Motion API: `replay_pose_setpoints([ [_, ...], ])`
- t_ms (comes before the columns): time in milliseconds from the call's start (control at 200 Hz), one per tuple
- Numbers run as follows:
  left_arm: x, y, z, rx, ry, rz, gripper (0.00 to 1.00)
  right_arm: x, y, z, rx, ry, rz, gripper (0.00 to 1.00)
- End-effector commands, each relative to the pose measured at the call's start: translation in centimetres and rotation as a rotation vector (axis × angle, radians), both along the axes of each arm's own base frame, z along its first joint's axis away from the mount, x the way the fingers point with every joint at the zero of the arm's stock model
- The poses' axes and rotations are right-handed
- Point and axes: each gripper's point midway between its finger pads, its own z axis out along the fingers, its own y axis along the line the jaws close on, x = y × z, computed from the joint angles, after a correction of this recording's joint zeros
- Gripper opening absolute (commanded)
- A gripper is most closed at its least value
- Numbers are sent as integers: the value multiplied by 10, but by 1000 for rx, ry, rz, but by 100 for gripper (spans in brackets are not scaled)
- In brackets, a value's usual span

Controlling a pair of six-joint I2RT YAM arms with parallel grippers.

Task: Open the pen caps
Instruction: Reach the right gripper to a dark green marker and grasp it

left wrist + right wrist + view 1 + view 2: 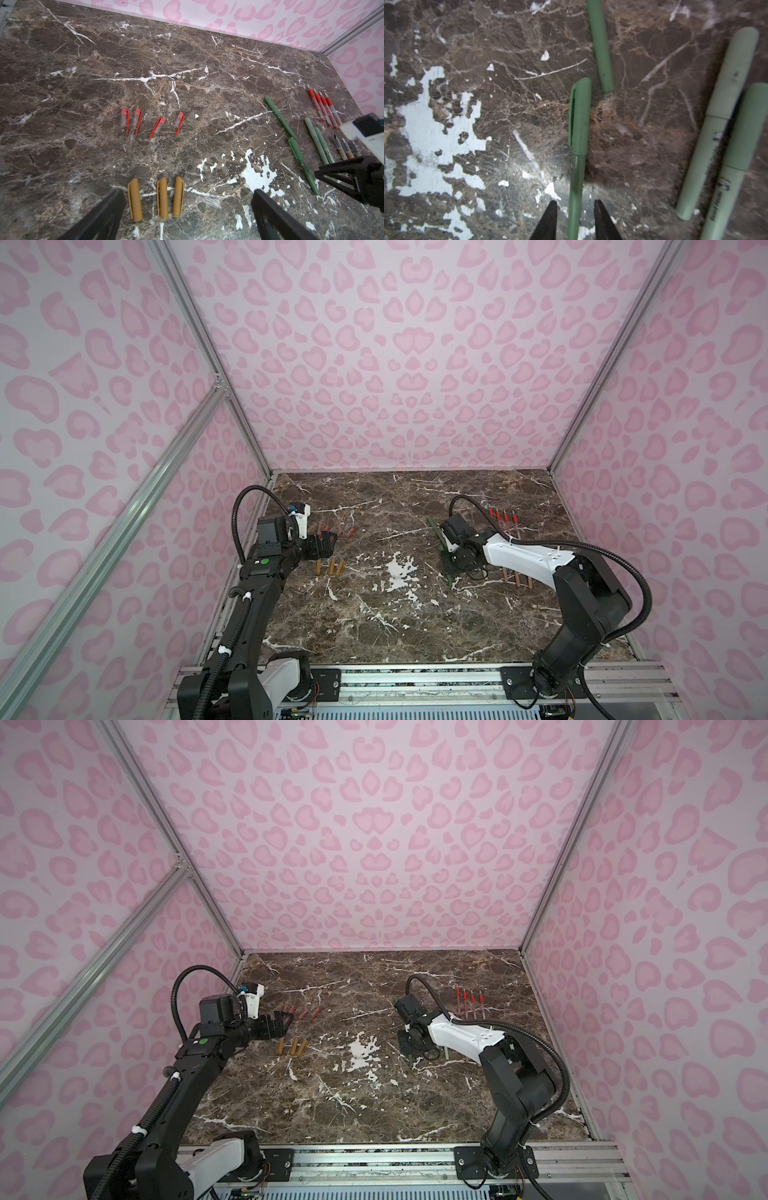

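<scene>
Three tan-brown pen caps lie side by side off their pens, with several red pen caps beyond them. My left gripper hangs wide open high above the table, touching nothing. A dark green pen lies on the marble with its cap still on. My right gripper is low over it, its jaws apart and straddling the pen's body with a gap on each side. In both top views the right gripper points down at the table's middle right.
A second dark green pen lies end to end with the straddled one. Two pale green capped pens lie beside it. Uncapped red pen bodies and brown pen bodies lie at the right. Pink walls close in the marble table.
</scene>
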Motion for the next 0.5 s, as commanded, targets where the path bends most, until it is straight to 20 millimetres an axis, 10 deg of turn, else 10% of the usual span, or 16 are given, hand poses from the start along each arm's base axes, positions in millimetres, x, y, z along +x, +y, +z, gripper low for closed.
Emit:
replay_pose_setpoints([
  [0, 1, -1, 7, -5, -22, -5, 98, 3, 7, -8, 3, 3, -2, 30],
  [495, 1, -2, 8, -14, -21, -11, 98, -1, 2, -36, -46, 49, -4, 15],
])
